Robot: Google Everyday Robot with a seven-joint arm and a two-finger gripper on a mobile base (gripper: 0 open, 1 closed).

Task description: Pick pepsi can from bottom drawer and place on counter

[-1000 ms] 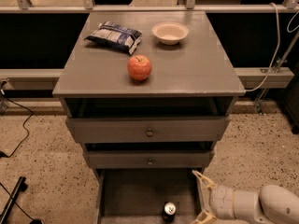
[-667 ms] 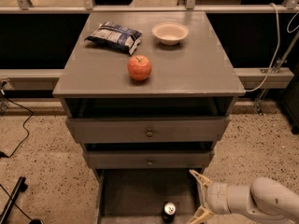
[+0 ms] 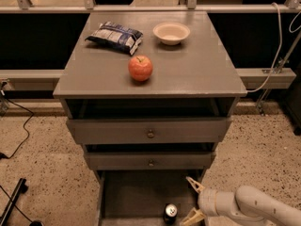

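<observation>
Hand (image 3: pixel 194 200) is still coming down over the right side of the bottom drawer (image 3: pixel 136 192), fingers spread and holding nothing. Pepsi can (image 3: pixel 170 212) stands upright just beyond the fingertips, nearest the lower finger. It looks apart from that finger, but the frame edge crops it, so contact can't be ruled out.

Risks:
- The lower finger clips the can on closing in and tips it, so it rolls along the drawer floor.
- The upper finger snags the drawer front right above the hand on the lift.
- The worktop (image 3: pixel 197 74), well above the hand, carries an apple (image 3: pixel 140 68), bowl (image 3: pixel 171 32) and snack bag (image 3: pixel 114 36). Setting the can down close to the apple could knock it off.
</observation>
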